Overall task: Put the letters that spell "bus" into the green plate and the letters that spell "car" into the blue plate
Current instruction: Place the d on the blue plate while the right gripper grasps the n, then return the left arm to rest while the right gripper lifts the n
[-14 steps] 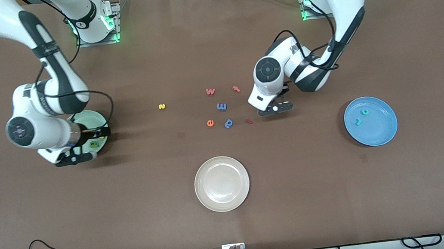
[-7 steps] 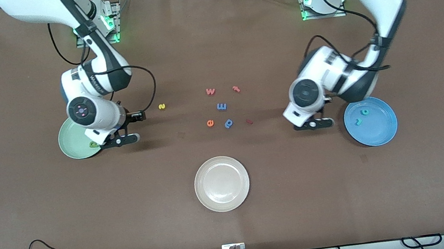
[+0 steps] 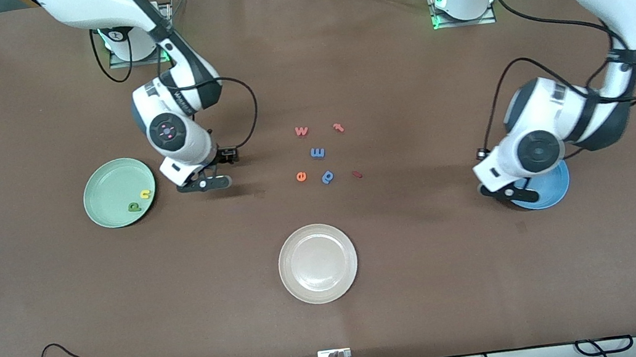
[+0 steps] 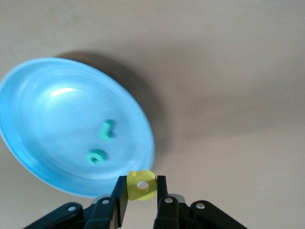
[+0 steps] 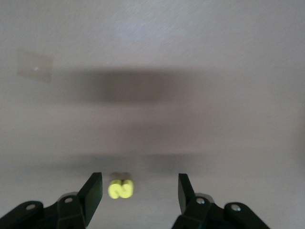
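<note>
A: Where is the left pincer (image 4: 142, 202) hanging?

B: It is hovering over the rim of the blue plate (image 4: 57, 119), clamped on the yellow "a" (image 4: 141, 185). The teal "c" (image 4: 96, 156) and teal "r" (image 4: 107, 129) are lying inside that plate, close together.

A: And the right pincer (image 5: 138, 191)?

B: It is standing spread apart over the worktop (image 3: 429, 262), with the yellow "s" (image 5: 120, 189) lying on the surface between its fingers, touching neither, I think, though that view is blurred.

A: The green plate (image 3: 107, 186)?

B: It is sitting toward the right arm's end, holding the green "b" (image 3: 134, 207) and the yellow "u" (image 3: 145, 194) side by side. Other letters are lying mid-worktop, and a white plate (image 3: 317, 263) is sitting nearer the front camera.
</note>
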You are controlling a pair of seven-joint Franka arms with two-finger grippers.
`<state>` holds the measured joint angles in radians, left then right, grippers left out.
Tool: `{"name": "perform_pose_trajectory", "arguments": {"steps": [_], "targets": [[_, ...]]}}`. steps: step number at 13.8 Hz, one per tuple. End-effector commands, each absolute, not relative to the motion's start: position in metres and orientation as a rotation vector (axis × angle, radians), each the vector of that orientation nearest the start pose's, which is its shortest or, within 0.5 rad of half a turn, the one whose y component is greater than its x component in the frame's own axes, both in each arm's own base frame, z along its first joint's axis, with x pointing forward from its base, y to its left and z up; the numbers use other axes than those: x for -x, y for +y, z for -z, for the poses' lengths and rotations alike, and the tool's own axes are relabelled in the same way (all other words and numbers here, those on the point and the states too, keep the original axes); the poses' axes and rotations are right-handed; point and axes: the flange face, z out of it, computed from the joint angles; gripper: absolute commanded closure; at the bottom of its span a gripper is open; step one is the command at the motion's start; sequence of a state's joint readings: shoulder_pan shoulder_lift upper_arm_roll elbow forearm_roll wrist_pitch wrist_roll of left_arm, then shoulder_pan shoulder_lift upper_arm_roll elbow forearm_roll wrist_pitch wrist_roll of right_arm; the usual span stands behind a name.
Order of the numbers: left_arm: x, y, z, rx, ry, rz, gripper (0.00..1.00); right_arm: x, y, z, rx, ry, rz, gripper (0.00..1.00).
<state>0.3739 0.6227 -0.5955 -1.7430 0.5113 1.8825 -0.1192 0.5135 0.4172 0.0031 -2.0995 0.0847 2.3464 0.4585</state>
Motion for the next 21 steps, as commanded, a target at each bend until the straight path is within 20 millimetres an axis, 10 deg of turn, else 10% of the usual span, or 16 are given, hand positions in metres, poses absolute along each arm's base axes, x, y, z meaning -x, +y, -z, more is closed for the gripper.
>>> {"name": "perform_pose_trajectory", "arguments": {"steps": [1, 3, 5, 9, 14, 21], "targets": [[-0.633, -0.015, -0.219, 2.971, 0.650, -0.450, 0.75, -0.485, 0.288, -0.200, 3.152, 0.066, -0.261, 0.34], [-0.639, -0.002, -0.216, 2.981, 0.802, -0.397, 0.67, -0.483, 0.288, -0.196, 3.156, 0.062, -0.269, 0.34], [-0.639, 0.001, -0.216, 2.980, 0.810, -0.393, 0.00, -0.479, 0.292, -0.194, 3.159, 0.046, -0.275, 0.34], [-0.640, -0.015, -0.238, 2.967, 0.828, -0.377, 0.00, -0.471, 0.299, -0.189, 3.163, 0.023, -0.294, 0.34], [-0.652, -0.047, -0.363, 2.974, 0.793, -0.548, 0.00, -0.469, 0.299, -0.180, 3.166, 0.020, -0.302, 0.35], [-0.633, -0.022, -0.511, 3.011, 0.576, -0.678, 0.00, -0.463, 0.302, -0.175, 3.168, 0.004, -0.323, 0.39]]}}
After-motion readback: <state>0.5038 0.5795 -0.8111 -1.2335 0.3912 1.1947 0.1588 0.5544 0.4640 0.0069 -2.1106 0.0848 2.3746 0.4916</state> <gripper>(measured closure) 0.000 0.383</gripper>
